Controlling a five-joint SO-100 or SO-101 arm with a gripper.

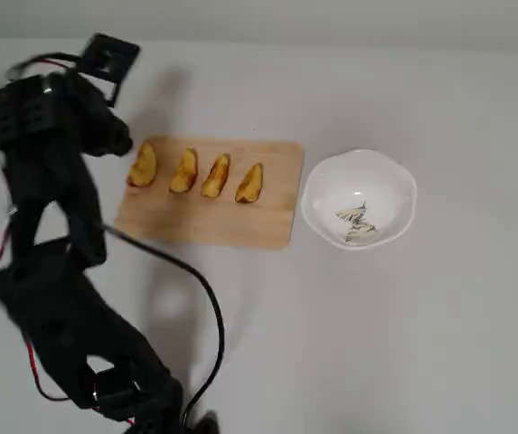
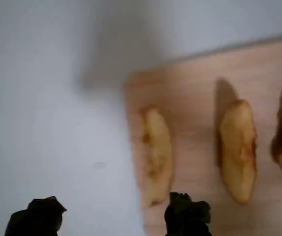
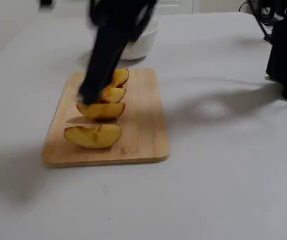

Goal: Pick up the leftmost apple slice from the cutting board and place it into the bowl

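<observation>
The leftmost apple slice [image 1: 143, 165] is the broadest wedge and lies at the left end of the wooden cutting board [image 1: 195, 217], with three slimmer slices to its right. In the wrist view it [image 2: 155, 155] lies near the board's [image 2: 200, 83] left edge. My gripper [image 2: 112, 219] is open, with one fingertip [image 2: 187, 216] over the board just below the slice and the other over the table. In the overhead view the gripper [image 1: 121, 143] hovers at the board's upper left corner. The white scalloped bowl [image 1: 331, 185] stands right of the board and holds no apple.
In the fixed view the arm is a blurred dark shape [image 3: 108, 45] above the slices; the broad slice [image 3: 93, 136] is nearest the camera and the bowl [image 3: 146, 42] stands behind the board [image 3: 138, 125]. A black cable [image 1: 209, 298] runs below the board.
</observation>
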